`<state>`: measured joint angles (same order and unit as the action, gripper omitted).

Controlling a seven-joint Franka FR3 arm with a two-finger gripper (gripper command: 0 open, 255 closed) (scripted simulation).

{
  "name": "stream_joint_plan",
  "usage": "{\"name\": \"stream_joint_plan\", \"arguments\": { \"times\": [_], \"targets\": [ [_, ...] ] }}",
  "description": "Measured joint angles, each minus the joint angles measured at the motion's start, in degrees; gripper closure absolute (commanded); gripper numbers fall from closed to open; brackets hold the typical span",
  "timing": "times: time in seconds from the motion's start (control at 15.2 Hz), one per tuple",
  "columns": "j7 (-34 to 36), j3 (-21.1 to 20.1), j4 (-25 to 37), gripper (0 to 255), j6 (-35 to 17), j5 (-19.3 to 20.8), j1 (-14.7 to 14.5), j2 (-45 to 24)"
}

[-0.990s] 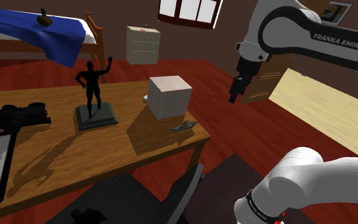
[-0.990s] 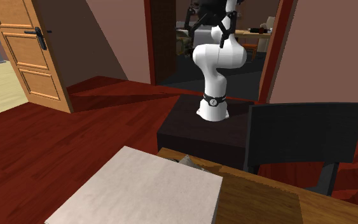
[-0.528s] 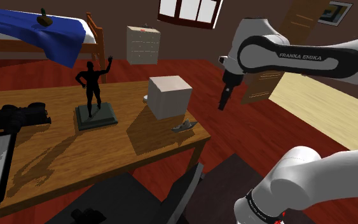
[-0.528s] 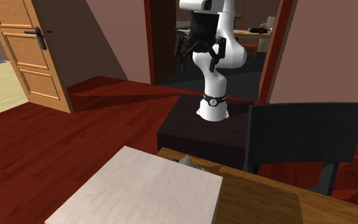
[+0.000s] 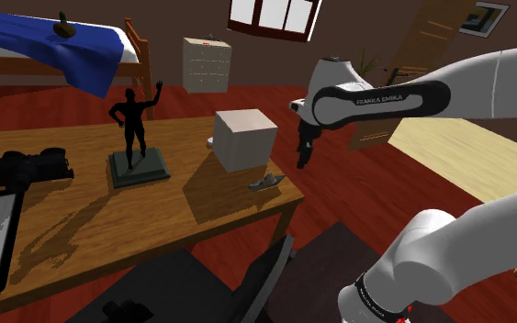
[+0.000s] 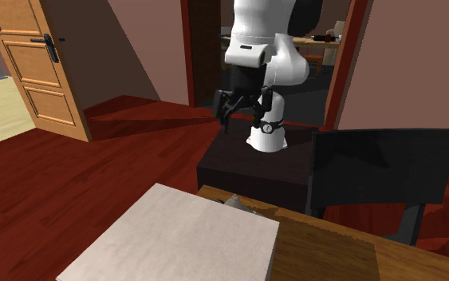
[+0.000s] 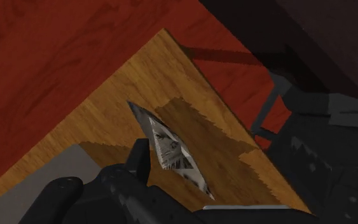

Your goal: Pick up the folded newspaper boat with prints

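One printed newspaper boat (image 5: 266,181) is seen at the table's (image 5: 82,216) corner, just beside one grey box (image 5: 245,139). One gripper (image 5: 300,158) is held in the air nearby, fingers parted, empty; "FRANKA EMIKA" is read on the arm (image 5: 380,96).

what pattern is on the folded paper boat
The folded paper boat is white with dark newsprint markings; clearest in wrist view.

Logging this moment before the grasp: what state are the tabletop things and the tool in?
Folded printed newspaper boat: lying on the wooden table by its corner, not held.
Black two-finger tool: open, empty, in the air near that corner.
Black human figurine: upright on its base.
Pale plain box: resting on the table.
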<state>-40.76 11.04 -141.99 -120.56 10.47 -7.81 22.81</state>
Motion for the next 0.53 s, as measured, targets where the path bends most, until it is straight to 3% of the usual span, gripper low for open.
{"name": "stream_joint_plan", "arguments": {
  "times": [0.53],
  "targets": [
    [-16.65, 2.70, 2.60, 0, -15.18, -2.69, -4.08, -15.91]
  ]
}}
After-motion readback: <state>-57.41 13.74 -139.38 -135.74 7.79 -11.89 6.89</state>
